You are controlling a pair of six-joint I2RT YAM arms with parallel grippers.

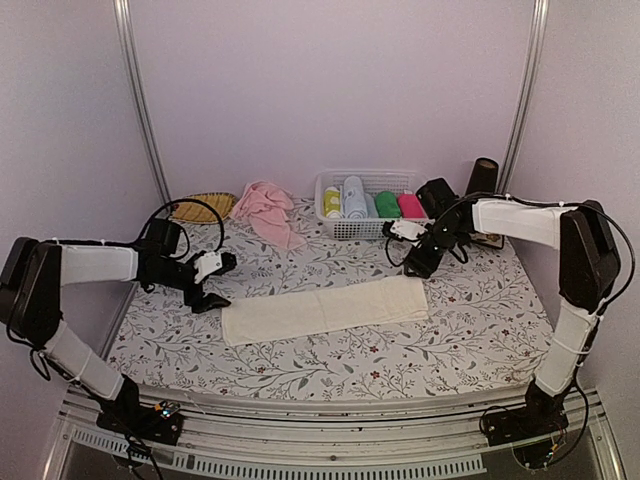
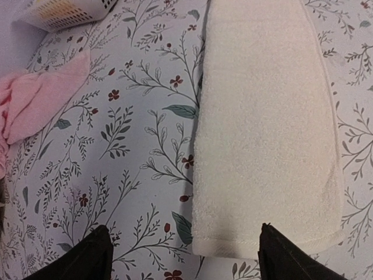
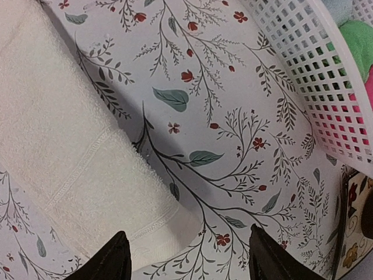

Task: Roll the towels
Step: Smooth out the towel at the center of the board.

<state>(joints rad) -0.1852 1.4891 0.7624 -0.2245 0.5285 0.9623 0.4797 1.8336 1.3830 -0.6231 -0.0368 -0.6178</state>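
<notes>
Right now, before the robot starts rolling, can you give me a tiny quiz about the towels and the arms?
1. True or false: the cream towel lies unrolled on the table.
2. Pick one. Compared with the white basket, the pink towel is: A) inside it, B) crumpled on the table to its left, C) draped over its top.
3. Fill in the word: the left end effector and the right end effector are both ____ (open or shut).

Key: 1 true. 2 B. 3 open.
</notes>
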